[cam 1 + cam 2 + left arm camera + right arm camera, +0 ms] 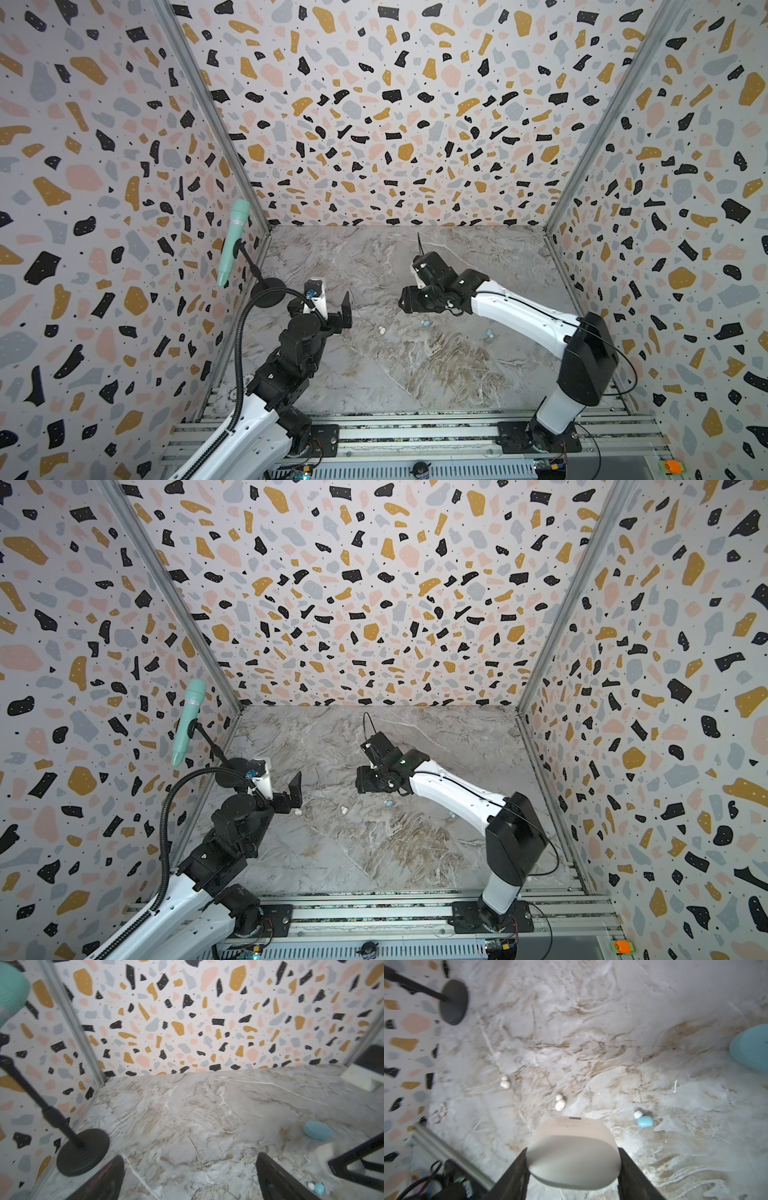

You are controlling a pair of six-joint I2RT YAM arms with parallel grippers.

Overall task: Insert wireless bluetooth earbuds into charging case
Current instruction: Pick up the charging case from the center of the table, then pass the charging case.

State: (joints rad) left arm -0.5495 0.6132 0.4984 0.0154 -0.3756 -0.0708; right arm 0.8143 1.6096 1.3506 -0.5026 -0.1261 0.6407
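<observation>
My right gripper (572, 1150) is shut on a white pill-shaped charging case (571, 1159), held by its two ends above the marble table. Below it in the right wrist view lie two white earbuds (505, 1082) (560, 1103) and a light blue earbud (644, 1121). A top view shows two white buds (298, 812) (344, 810) and two blue ones (388, 803) (451, 814) in a loose row between the arms. A light blue case (318, 1130) lies shut on the table. My left gripper (190, 1158) hovers open at the left, with nothing between its fingers.
A mint microphone (232, 241) on a black round-based stand (268, 291) occupies the table's left edge, close to my left arm. Terrazzo-patterned walls close in three sides. An aluminium rail (415, 432) carrying both arm bases runs along the front.
</observation>
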